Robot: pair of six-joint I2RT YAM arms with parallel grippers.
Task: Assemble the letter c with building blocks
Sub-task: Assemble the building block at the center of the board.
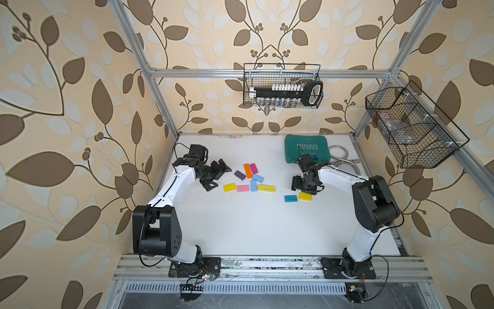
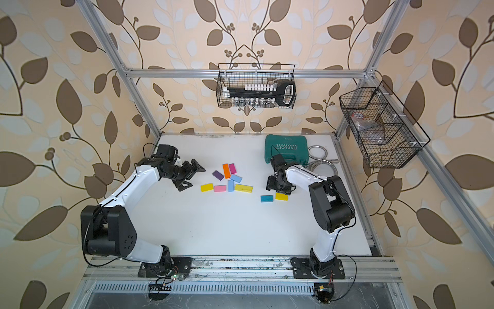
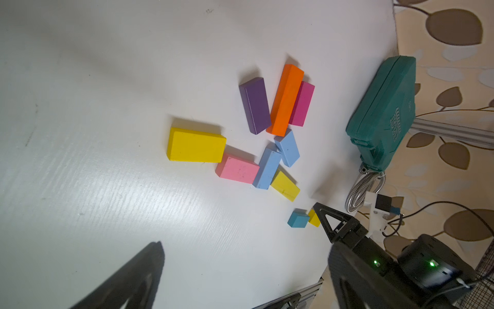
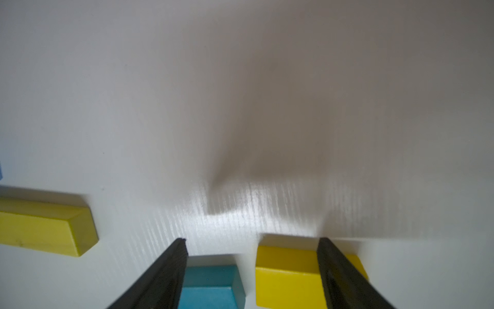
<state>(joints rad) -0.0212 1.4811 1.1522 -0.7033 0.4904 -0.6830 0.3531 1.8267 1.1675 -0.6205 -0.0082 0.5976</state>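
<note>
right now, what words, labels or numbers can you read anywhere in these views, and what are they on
"EXPLOIT": on the case lid, upside down in both top views, beside a row of chevrons.
Small mark near the lid's far edge: too small to read.
Tool rack: any print is too small to read.
Blocks: plain, no text.
</note>
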